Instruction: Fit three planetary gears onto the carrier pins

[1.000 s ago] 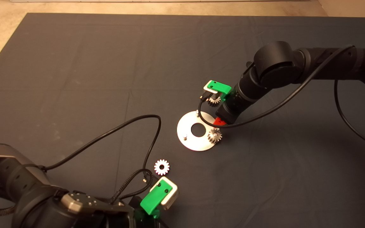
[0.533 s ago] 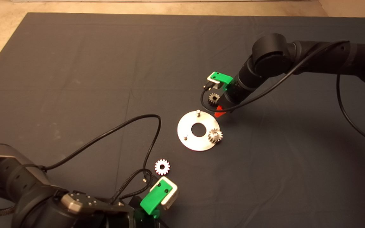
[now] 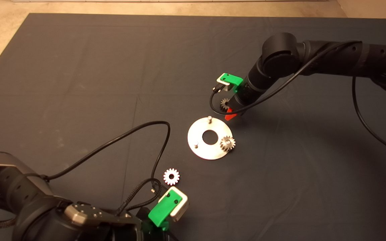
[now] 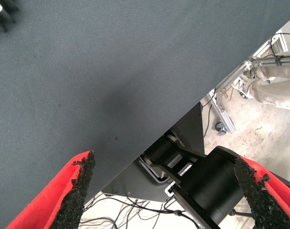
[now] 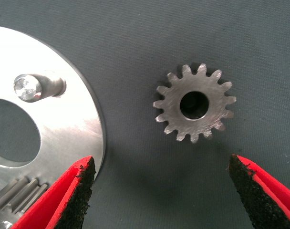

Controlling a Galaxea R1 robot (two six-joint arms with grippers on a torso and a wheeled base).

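Observation:
The silver carrier plate (image 3: 200,134) lies mid-mat. One planetary gear (image 3: 227,143) sits on its near right pin; two carrier pins (image 3: 209,117) (image 3: 196,144) stand bare. My right gripper (image 3: 229,112) hovers open just beyond the plate, over a second grey gear (image 3: 224,104) that lies flat on the mat. In the right wrist view this gear (image 5: 195,102) lies between and ahead of the spread red fingers (image 5: 73,195), untouched, next to the plate (image 5: 83,129) and a bare pin (image 5: 28,87). A third, bright gear (image 3: 171,176) lies on the mat close to my parked left gripper (image 3: 166,207).
Black cables loop from both wrists; the left one (image 3: 159,134) arcs over the mat near the plate. The left wrist view shows its open gripper (image 4: 166,191) over the mat's edge (image 4: 150,143), with the robot's base, floor and a person's leg (image 4: 278,81) beyond.
My right arm has drawn back from the mounted gear and swung away from the plate, to over the loose gear beyond it. The left arm and all gears stayed still.

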